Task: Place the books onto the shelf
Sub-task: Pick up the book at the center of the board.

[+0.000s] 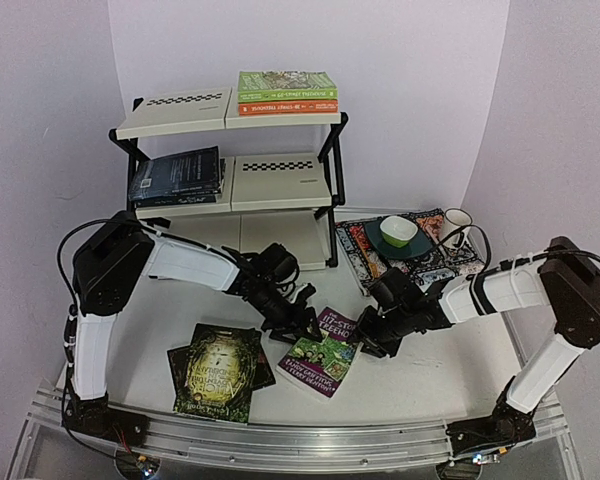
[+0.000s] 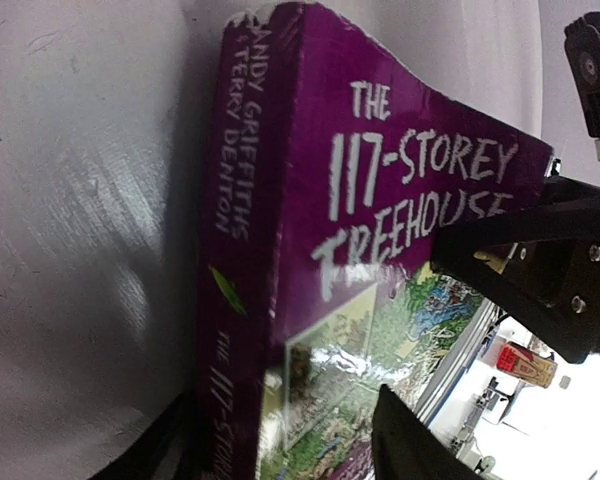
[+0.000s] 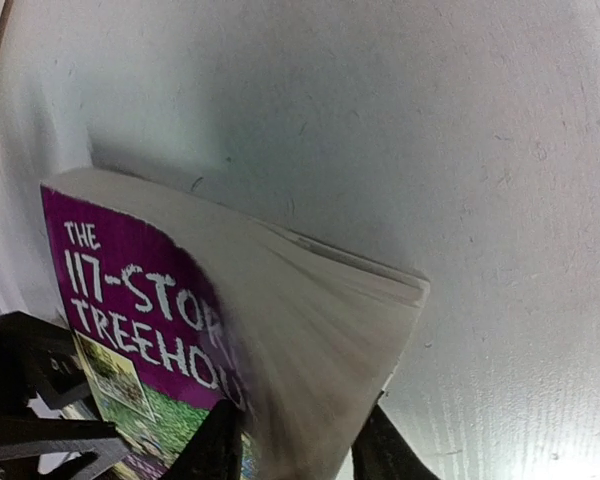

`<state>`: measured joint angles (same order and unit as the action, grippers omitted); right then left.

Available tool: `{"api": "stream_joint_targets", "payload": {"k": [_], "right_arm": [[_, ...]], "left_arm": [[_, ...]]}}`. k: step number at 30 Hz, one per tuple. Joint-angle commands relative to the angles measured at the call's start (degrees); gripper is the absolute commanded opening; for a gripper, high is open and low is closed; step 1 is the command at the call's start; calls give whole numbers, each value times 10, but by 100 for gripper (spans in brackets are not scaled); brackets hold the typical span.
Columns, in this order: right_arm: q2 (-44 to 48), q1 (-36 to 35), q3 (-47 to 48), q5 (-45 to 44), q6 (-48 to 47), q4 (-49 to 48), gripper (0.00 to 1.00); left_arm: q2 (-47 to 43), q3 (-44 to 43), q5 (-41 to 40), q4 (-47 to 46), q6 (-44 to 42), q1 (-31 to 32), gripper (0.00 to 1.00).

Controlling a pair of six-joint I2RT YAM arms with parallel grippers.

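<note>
Top view: nearest the lens are my two arm bases, then the dark green-gold books (image 1: 215, 370) lying flat on the table (image 1: 440, 375). The purple book (image 1: 337, 324) lies just right of them. My left claw (image 1: 298, 322) is at its left edge and my right claw (image 1: 368, 335) at its right edge. The shelf (image 1: 280, 180) stands beyond. The green and orange books (image 1: 287, 92) are on its top tier and the dark books (image 1: 177, 177) on the middle tier. A patterned mat (image 1: 430, 265) with a bowl and a mug sits to the right of the shelf.

Left wrist view: the purple spine and title fill the frame. My left fingers (image 2: 410, 445) sit on either side of the spine edge, but I can't tell whether they are clamped or only flanking it. My right claw shows across the cover.

Right wrist view: the page edge is raised off the table, and my right fingers (image 3: 215, 440) pinch the page block from cover and underside.

Step in hand, I judge: picking up the purple book. Next it likely needs a firm hold confirmed, a lift clear of the table, and a carry to a free shelf tier. The green-gold books remain.
</note>
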<state>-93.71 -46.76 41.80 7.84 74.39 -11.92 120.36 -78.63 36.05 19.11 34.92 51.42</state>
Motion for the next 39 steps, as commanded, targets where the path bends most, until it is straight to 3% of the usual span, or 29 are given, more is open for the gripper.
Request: {"api": "stream_joint_targets", "payload": {"k": [1, 5, 9, 12, 13, 17, 22, 29, 33, 39], "right_arm": [[-26, -6, -14, 7, 7, -7, 32], [-26, -5, -15, 13, 4, -16, 29], [-19, -6, -18, 13, -3, -18, 29], [-4, -4, -22, 7, -26, -17, 42], [4, -4, -22, 7, -40, -14, 47], [53, -5, -19, -24, -106, 32, 64], [134, -5, 1, -62, -226, 106, 71], [217, -4, 61, -18, -448, 160, 74], [216, -4, 126, -18, -459, 232, 75], [194, -4, 150, 22, -393, 201, 77]], "left_arm": [[-1, -9, 52, -91, 47, 10, 52], [-17, 9, 62, -160, 99, 10, 43], [-32, 17, 57, -189, 119, 7, 26], [-48, 27, 49, -189, 123, -4, 3], [-55, 34, 46, -189, 125, -8, 0], [-106, 65, 24, -189, 110, -23, 0], [-186, 94, -33, -162, 38, -22, 0], [-228, -4, -294, 92, -155, 39, 0], [-256, -14, -409, 108, -158, 63, 0], [-271, -25, -511, 109, -132, 99, 0]]}}
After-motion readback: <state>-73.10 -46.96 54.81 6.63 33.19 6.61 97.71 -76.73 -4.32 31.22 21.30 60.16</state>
